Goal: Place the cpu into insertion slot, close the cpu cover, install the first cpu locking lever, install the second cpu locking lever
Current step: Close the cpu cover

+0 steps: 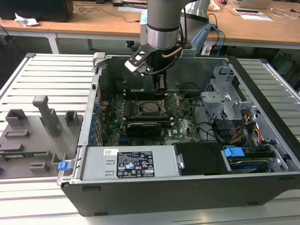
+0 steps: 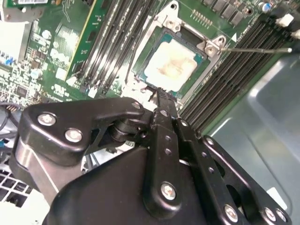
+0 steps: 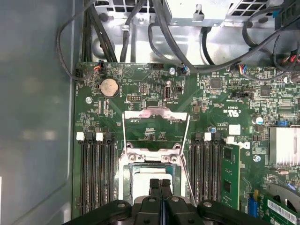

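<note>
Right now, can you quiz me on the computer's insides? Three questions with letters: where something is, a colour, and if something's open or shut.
1. Where is the cpu?
A) lying outside the computer
B) in the insertion slot
C) lifted up in the air

2. What colour is the circuit board?
A) green
B) red
C) yellow

3. How is the cpu cover?
A) shut over the chip
B) missing
C) swung open

Answers:
1 B, its pale face sits inside the black frame.
2 A, green shows all around the socket.
3 C, the metal frame stands clear of the socket and the chip's face is bare.
</note>
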Controlling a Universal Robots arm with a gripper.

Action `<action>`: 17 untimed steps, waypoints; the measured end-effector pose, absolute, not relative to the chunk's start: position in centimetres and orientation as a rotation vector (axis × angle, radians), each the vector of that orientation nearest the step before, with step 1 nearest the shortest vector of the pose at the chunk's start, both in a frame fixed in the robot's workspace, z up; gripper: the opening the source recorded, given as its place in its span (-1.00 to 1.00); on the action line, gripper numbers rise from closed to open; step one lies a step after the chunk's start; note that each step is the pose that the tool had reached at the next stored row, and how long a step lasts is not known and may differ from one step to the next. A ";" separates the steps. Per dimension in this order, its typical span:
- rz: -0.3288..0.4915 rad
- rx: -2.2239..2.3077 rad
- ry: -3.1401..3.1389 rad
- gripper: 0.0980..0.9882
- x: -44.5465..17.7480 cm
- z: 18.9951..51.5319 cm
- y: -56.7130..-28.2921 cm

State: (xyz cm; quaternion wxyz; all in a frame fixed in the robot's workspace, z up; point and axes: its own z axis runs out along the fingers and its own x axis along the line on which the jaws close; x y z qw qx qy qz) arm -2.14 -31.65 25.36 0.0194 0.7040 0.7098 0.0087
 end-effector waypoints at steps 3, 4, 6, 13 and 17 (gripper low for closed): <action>0.027 2.185 2.203 -0.98 -2.1 25.9 -31.6; 0.027 2.185 2.203 -0.98 -2.1 25.9 -31.6; 0.026 2.185 2.203 -0.98 -1.4 25.9 -31.6; 0.024 2.186 2.204 -0.98 -0.1 26.8 -31.6; 0.021 2.186 2.207 -0.98 0.7 26.8 -31.6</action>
